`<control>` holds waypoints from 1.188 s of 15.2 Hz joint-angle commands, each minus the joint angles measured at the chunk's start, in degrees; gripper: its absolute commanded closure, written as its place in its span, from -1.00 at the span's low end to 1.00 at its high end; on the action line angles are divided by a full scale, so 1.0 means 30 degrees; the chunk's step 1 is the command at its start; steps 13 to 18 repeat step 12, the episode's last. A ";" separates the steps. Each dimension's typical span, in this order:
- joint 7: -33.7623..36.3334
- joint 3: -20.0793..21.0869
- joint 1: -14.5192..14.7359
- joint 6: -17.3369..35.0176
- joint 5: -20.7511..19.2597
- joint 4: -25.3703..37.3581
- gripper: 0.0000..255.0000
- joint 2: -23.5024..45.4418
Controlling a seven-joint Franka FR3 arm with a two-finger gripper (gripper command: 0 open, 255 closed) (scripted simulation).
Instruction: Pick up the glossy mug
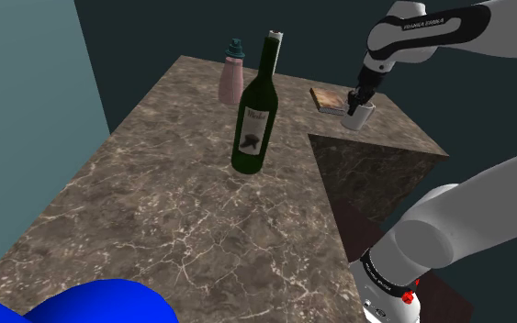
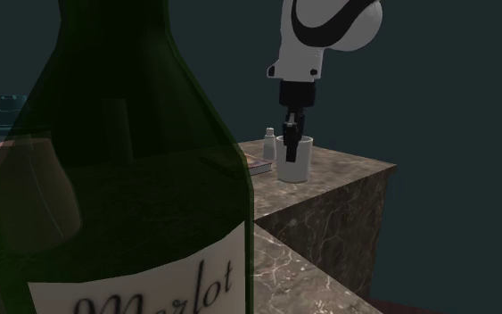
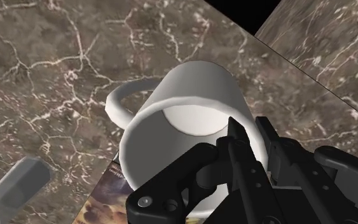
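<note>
The white mug (image 1: 359,117) stands near the marble counter's (image 1: 155,202) far right edge, next to a book. My black gripper (image 1: 357,103) comes down onto it from above. In the wrist view the mug (image 3: 190,89) shows its open mouth and its handle, which points away from the fingers. My gripper (image 3: 249,127) is shut on the rim opposite the handle, one finger inside and one outside the wall. In the second exterior view the mug (image 2: 295,161) sits at counter level under the gripper (image 2: 292,125); I cannot tell whether its base touches.
A tall green wine bottle (image 1: 256,110) stands mid-counter and looms large in the second exterior view (image 2: 106,178). A pink bottle (image 1: 231,78) is at the back. A book (image 1: 325,98) and a small white bottle (image 2: 269,143) flank the mug. A blue object (image 1: 91,307) is at the near edge.
</note>
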 commanded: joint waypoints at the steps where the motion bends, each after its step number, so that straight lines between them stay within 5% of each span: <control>1: 0.0020 0.0092 0.0007 -0.0551 -0.0010 0.0400 1.00 -0.0156; 10: -0.0027 0.0388 0.0089 -0.2881 0.0090 0.2476 1.00 -0.0421; 18: -0.0029 0.0392 0.0091 -0.2921 0.0092 0.2513 1.00 -0.0423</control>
